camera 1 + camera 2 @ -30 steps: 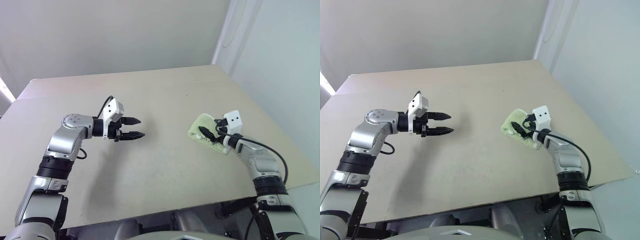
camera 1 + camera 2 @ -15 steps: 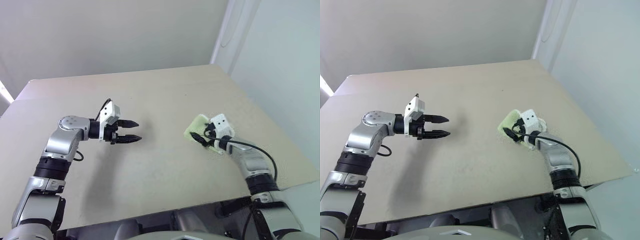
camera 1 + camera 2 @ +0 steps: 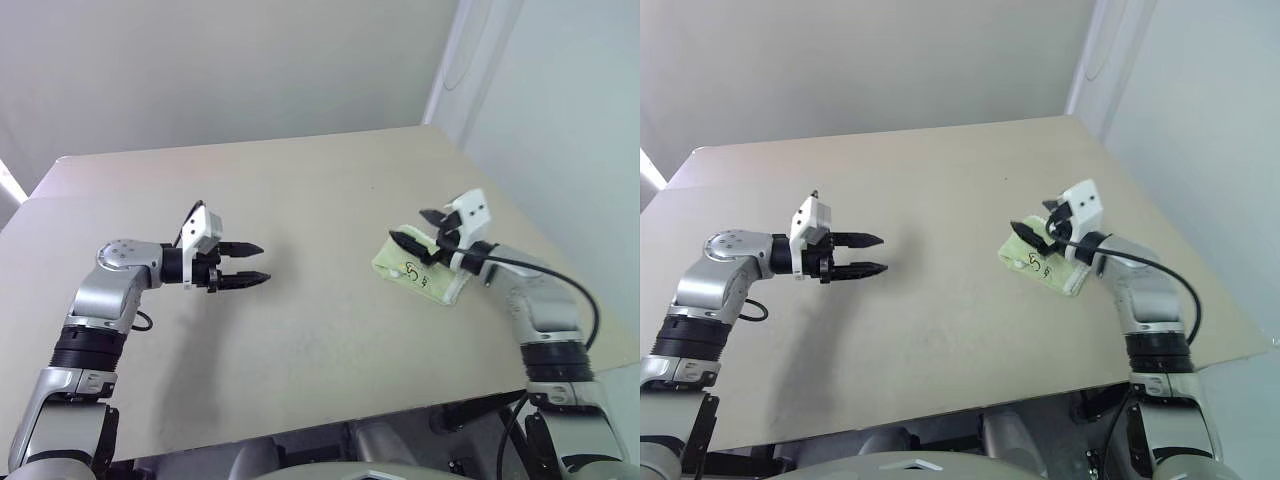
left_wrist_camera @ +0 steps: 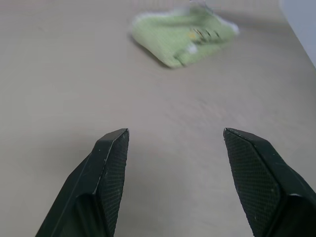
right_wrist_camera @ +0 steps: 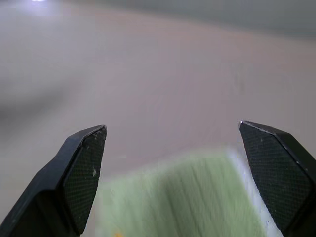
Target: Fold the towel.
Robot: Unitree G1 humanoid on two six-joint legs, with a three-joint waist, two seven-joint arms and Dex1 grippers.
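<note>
a broad beige table [image 3: 320, 330] fills the scene, its surface matte and faintly scuffed. plain pale wall [image 3: 220, 70] stands behind its far edge. a white curtain [image 3: 470, 60] hangs at the far right corner.

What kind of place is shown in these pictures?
Probably a test room or lab rather than a home: a plain beige table holding just a folded light green towel, bare pale walls, and robot grippers, left and right, both open above it.
</note>
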